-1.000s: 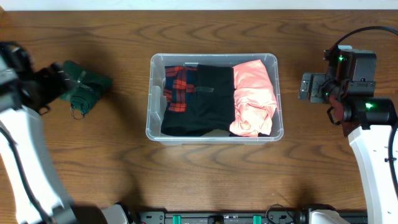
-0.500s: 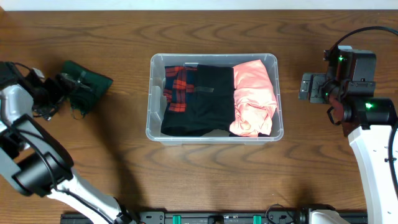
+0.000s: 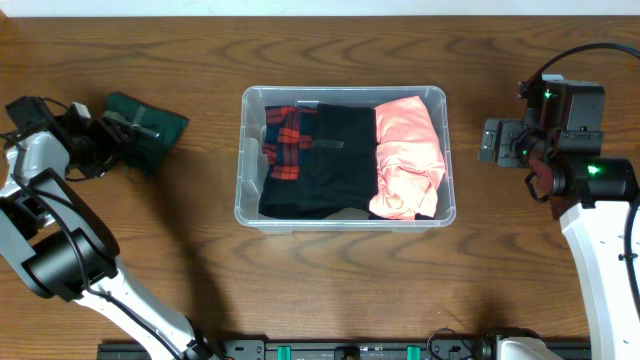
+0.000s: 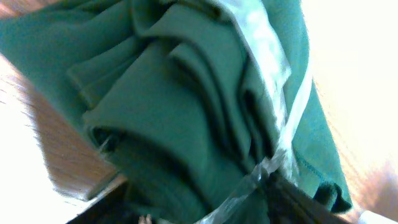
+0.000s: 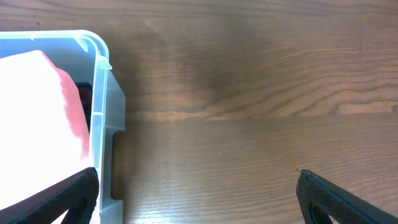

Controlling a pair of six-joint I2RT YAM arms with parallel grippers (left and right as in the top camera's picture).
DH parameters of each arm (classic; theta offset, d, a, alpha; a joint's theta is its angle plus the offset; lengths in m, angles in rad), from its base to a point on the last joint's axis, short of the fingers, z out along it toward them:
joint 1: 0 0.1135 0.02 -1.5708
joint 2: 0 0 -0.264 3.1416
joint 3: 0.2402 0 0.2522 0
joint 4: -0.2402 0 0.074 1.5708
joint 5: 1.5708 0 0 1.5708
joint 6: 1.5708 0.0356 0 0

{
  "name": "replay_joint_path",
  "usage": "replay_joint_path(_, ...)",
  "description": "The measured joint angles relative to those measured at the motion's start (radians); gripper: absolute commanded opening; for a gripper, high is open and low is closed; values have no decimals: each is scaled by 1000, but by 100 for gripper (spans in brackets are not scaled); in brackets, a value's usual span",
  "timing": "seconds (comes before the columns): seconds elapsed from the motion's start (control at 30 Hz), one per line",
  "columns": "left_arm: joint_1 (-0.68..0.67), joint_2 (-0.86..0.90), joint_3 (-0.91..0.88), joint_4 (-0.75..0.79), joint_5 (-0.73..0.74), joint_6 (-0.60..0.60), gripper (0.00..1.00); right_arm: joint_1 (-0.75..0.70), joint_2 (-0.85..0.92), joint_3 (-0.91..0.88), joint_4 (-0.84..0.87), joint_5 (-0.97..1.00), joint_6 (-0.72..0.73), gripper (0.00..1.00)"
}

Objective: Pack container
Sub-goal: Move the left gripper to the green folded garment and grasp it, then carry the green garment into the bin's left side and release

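Our clear bin (image 3: 249,170) holds folded clothes (image 3: 340,160). At nine o'clock the left gripper (image 3: 116,135) is closing on green cloth (image 3: 152,120); the right gripper (image 3: 493,140) gapes wide.

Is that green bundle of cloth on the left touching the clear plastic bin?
Apart. The overhead view shows the green cloth lying left of the container, with a strip of bare wooden table between them.

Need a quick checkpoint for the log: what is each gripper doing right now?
Left gripper: closing on the green cloth.
Right gripper: open, holding nothing.
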Motion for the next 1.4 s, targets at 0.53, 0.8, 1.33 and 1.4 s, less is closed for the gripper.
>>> replay_joint_path(0.53, -9, -150, -16, -108, 80, 11, 6, 0, 0, 0, -12, -3, -2, 99)
replay_joint_path(0.8, -65, -560, -12, -233, 153, 17, 6, 0, 0, 0, -10, -3, -2, 99)
replay_joint_path(1.33, -586, -639, -9, -539, 131, 454, 6, 0, 0, 0, -11, -3, -2, 99)
replay_joint_path(1.4, -608, -621, -9, -554, 98, 514, 6, 0, 0, 0, -12, -3, -2, 99)
